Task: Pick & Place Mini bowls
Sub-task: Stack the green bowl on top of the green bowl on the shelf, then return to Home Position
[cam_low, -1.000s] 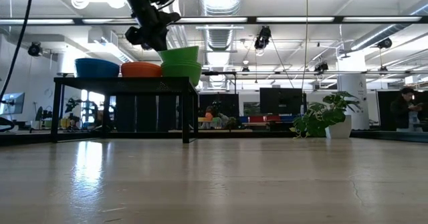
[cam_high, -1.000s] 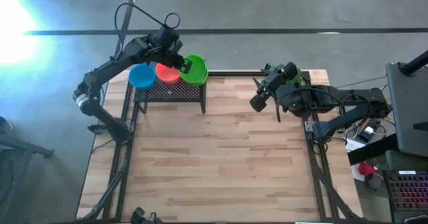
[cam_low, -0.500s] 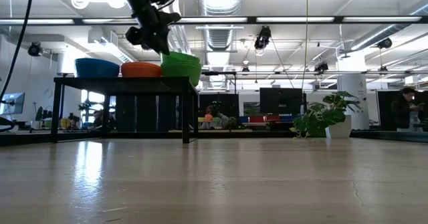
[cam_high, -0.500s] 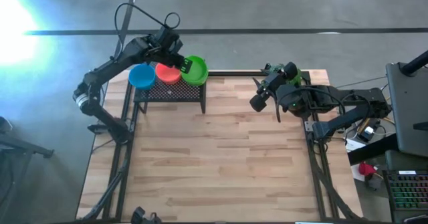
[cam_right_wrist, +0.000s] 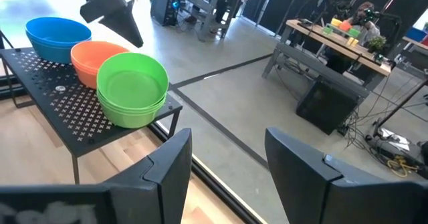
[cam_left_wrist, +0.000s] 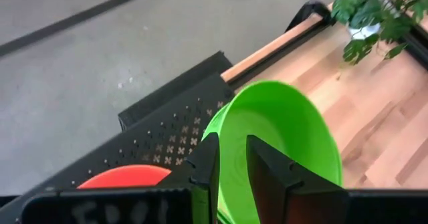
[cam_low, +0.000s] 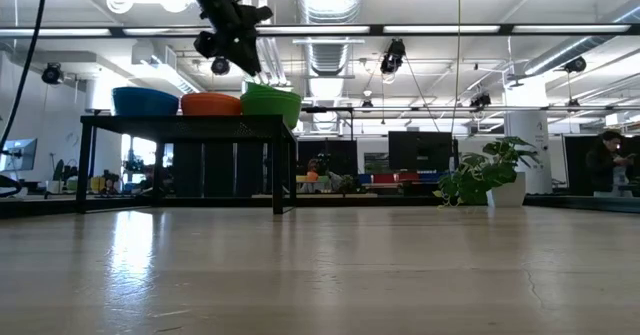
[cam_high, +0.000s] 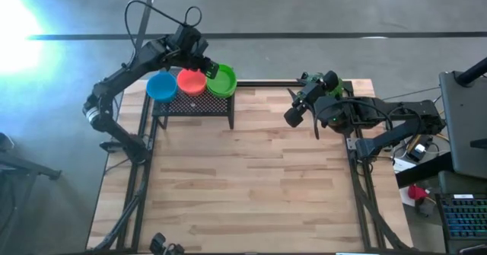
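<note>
Three groups of mini bowls stand in a row on the black mesh stand (cam_high: 194, 103) at the table's far left: a blue bowl (cam_high: 161, 87), an orange-red bowl (cam_high: 191, 81) and a nested stack of green bowls (cam_right_wrist: 132, 90), each resting by its bottom on the stand's top. My left gripper (cam_left_wrist: 231, 177) hovers open just above the green stack's rim (cam_left_wrist: 217, 127), on the side toward the orange-red bowl. It holds nothing. My right gripper (cam_right_wrist: 227, 157) waits open near the table's far right, well above the table and pointing toward the stand.
A leafy plant sprig (cam_low: 485, 180) stands near the table's far right edge. The stand's legs (cam_low: 280, 165) rise from the wooden table (cam_high: 251, 179), which lies bare in front of the stand. A person (cam_low: 605, 160) sits far off in the room.
My left gripper has let go of a green bowl that it held tilted over the green bowl on the stand. The bowl has dropped and now sits nested in the one below. The gripper has then risen a little, away from the rim.
</note>
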`<move>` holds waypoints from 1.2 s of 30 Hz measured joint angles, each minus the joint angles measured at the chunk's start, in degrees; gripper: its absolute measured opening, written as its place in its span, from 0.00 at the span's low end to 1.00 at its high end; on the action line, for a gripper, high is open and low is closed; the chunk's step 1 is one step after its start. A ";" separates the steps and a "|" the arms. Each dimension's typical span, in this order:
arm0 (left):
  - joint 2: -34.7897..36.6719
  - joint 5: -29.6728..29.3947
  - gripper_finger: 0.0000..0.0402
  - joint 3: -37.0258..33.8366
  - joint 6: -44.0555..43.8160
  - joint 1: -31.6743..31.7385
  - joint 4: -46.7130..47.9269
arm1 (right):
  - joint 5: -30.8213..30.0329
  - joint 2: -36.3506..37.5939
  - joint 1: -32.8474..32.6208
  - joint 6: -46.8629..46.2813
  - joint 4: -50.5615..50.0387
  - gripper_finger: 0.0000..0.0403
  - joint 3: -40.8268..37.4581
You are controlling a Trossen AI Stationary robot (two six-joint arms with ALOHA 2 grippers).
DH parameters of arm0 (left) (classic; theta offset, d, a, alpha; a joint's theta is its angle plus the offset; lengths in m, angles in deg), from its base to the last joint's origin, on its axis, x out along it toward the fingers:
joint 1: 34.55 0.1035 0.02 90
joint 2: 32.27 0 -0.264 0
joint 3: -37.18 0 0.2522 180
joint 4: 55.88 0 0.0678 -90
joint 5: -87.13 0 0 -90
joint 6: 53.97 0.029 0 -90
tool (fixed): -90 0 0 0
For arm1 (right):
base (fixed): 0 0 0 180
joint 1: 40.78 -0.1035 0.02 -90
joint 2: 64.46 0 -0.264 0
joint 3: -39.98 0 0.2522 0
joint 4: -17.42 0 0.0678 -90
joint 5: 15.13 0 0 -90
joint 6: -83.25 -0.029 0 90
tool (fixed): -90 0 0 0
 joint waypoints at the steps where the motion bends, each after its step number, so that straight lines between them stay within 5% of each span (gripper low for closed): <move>1: 0.02 0.00 0.17 0.31 0.10 0.00 -0.08 | 0.00 0.00 0.00 0.07 -0.01 0.46 0.00; 9: -0.34 0.00 0.15 0.09 3.87 -1.18 -5.28 | 0.00 0.00 0.00 -0.09 -0.02 0.46 0.00; 15: -0.40 -0.50 0.01 -1.64 5.49 -1.22 -6.39 | 0.00 0.00 0.02 -0.13 -0.01 0.46 0.00; 23: -0.42 -6.34 0.00 -5.72 6.84 -1.22 -6.57 | -0.01 0.00 0.02 -0.39 0.01 0.46 0.00; 36: 5.72 -6.26 0.00 -6.53 7.88 -3.00 -8.63 | 0.34 0.77 0.02 0.73 -0.05 0.44 1.19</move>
